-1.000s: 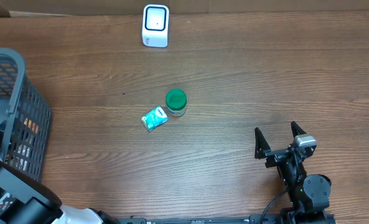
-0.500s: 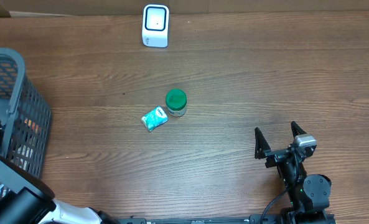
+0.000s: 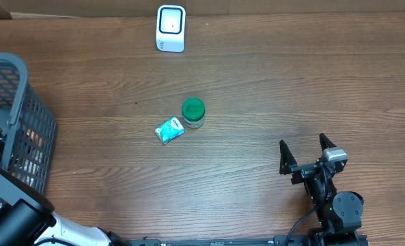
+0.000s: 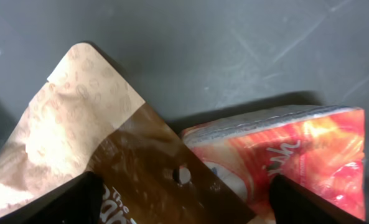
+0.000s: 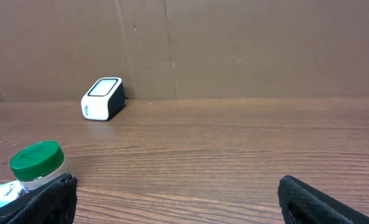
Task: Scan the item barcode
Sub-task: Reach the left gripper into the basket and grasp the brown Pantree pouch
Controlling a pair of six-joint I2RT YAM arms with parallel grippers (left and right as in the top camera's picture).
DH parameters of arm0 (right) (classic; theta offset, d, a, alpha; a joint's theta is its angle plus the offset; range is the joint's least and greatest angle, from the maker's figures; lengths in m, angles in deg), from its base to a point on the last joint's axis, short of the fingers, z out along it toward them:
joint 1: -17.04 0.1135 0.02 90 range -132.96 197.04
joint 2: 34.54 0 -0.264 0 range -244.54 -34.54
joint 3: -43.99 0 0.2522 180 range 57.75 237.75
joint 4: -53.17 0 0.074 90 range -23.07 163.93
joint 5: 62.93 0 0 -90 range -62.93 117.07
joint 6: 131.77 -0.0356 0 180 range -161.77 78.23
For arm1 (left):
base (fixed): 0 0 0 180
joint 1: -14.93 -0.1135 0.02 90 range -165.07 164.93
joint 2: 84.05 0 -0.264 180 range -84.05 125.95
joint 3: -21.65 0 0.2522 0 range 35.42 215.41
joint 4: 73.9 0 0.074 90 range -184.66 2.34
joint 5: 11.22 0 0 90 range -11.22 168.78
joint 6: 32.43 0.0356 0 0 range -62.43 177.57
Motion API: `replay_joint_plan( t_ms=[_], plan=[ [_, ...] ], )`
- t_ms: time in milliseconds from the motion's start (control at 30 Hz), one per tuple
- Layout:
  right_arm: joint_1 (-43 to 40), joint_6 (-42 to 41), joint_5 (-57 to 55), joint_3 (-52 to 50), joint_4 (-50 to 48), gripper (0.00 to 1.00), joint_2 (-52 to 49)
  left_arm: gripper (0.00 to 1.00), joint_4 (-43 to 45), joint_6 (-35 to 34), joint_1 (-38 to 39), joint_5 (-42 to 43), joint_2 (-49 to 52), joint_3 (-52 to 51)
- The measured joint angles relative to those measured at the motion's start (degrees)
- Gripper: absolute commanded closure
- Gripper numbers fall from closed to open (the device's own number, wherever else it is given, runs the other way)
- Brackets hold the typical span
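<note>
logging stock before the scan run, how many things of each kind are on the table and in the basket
packets: 3 (teal packet, brown pouch, red packet)
jars: 1 (green-lidded jar)
scanners: 1 (white scanner)
baskets: 1 (grey basket)
total: 6

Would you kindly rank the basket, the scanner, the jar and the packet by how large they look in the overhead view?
1. basket: by far the largest, though the frame edge cuts it off.
2. scanner.
3. jar and packet: too alike to rank.
</note>
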Motion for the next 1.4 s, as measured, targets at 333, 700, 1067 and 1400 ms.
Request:
replay_joint_plan(
  t_ms=[333,700,1067,1400],
  plan=[
    [0.0,0.0,0.02,0.0,0.02,0.0,0.0,0.48,2.54,0.17,0.0,3.76,3.32,1.97],
    [0.0,0.0,0.02,0.0,0.07,0.0,0.0,0.96,-5.7,-0.09,0.48,4.11,6.4,9.29],
    [0.0,0.0,0.02,0.0,0.04,0.0,0.0,0.96,-29.16,-3.8,0.42,1.95,11.65,26.43],
    [0.0,0.0,0.02,0.0,0.0,0.0,0.0,0.96,-28.39,-4.61,0.42,2.19,0.52,28.06]
  ],
)
